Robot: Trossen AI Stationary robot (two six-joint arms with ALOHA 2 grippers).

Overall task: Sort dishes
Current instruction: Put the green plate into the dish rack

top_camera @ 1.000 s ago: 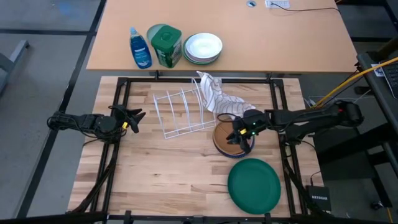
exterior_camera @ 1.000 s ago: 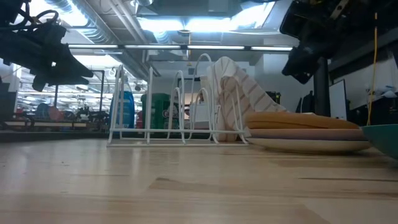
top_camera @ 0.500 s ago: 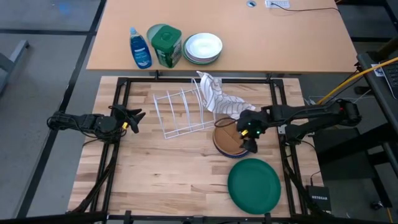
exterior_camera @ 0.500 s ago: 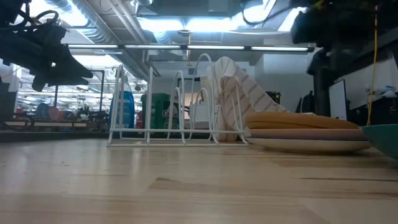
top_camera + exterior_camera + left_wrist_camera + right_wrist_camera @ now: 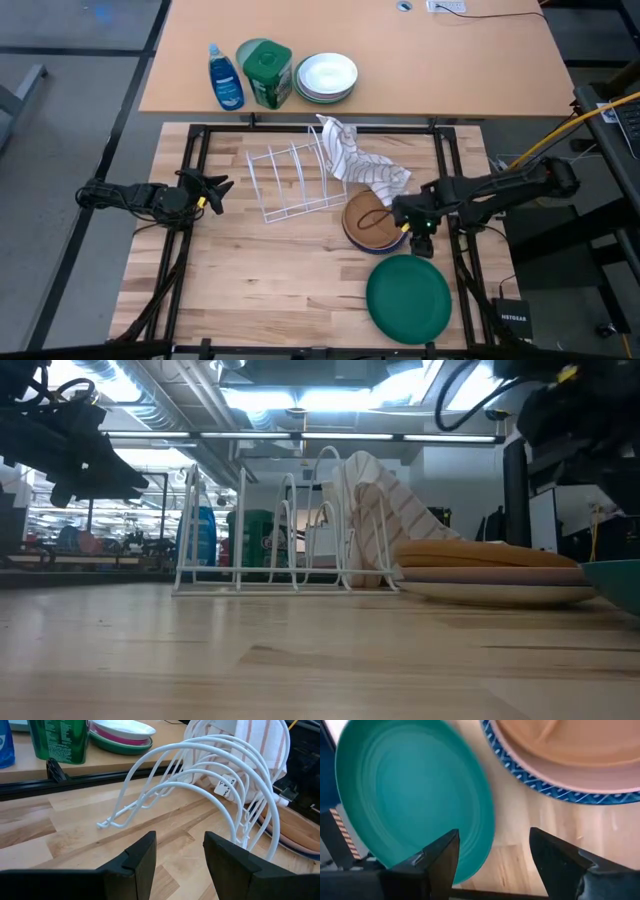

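Note:
A brown plate (image 5: 368, 218) tops a stack of dishes that rests in a blue-rimmed dish (image 5: 540, 785) right of the table's middle. A dark green plate (image 5: 408, 297) lies flat near the front edge. My right gripper (image 5: 421, 231) hovers open between the stack's right rim and the green plate (image 5: 415, 795), touching neither; in its wrist view the gripper (image 5: 492, 865) has bare table between its fingers. My left gripper (image 5: 222, 186) waits open at the table's left, pointing at the white wire rack (image 5: 295, 180); its wrist view shows the gripper (image 5: 180, 855) holding nothing.
A striped cloth (image 5: 355, 160) drapes over the rack's right end, next to the stack. On the far desk stand a blue bottle (image 5: 225, 78), a green canister (image 5: 266, 72) and white bowls (image 5: 326, 77). Bare wood lies at the table's front left.
My right gripper has drawn back from above the stack of dishes toward the table's right edge and slightly toward the near edge, ending beside the stack's right rim above the green plate's far side. The dishes have stayed where they were.

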